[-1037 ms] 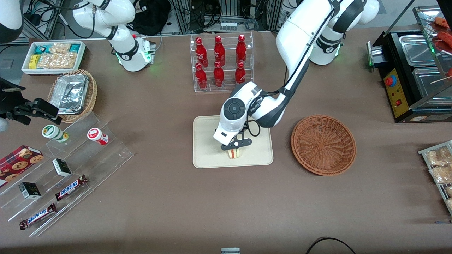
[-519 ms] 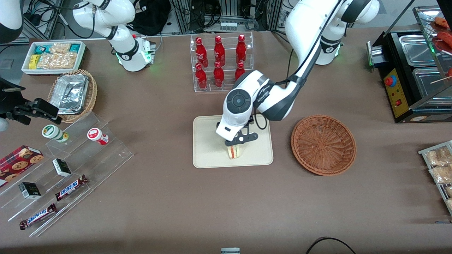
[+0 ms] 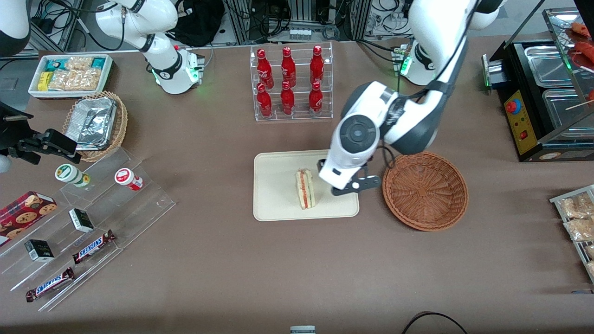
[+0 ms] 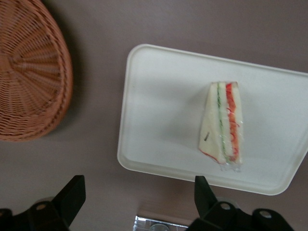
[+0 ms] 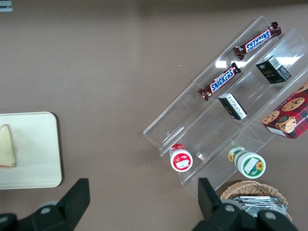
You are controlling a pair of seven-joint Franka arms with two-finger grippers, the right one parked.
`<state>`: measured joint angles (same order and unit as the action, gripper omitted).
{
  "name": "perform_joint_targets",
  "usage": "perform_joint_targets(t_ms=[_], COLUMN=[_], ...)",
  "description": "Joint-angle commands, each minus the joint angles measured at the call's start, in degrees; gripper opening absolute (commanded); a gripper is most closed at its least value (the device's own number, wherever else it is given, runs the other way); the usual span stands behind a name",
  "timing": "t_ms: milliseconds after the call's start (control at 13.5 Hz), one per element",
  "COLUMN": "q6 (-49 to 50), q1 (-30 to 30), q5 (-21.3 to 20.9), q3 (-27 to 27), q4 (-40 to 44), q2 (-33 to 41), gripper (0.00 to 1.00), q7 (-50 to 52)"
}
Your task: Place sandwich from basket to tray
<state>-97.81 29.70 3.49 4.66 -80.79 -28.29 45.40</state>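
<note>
Now sandwich (image 3: 305,189) beside open claw (image 3: 351,186).

Woven wicker basket (image 3: 425,190); smooth matt tray (image 3: 274,204).

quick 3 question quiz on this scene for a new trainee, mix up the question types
1. True or false: the sandwich lies on the tray.
2. What is in the basket? A) the sandwich B) nothing C) a red bottle
3. Fill in: the gripper is ____ and holds nothing.

Key:
1. True. It rests on the tray, filling edge up.
2. B. Both the front and left wrist views show bare wicker.
3. Open. It hangs above the tray's edge that faces the basket, fingers spread, apart from the sandwich.
</note>
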Motion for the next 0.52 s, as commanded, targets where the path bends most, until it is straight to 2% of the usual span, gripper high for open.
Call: perform_joint_targets(t_ms=[0,148,444], q6=[1.83,3.41,3.51], q1=[-3.23,-6.57,-11.32], q5=[-0.85,-2.43,-2.61], q3=[-0.35,-1.15,-1.24], q4=[-3.13,-6.73,-13.07], q2=[3.05,7.0,14.21], gripper=[1.0,1.0,1.0], q7=[-3.2,-8.54,-16.56])
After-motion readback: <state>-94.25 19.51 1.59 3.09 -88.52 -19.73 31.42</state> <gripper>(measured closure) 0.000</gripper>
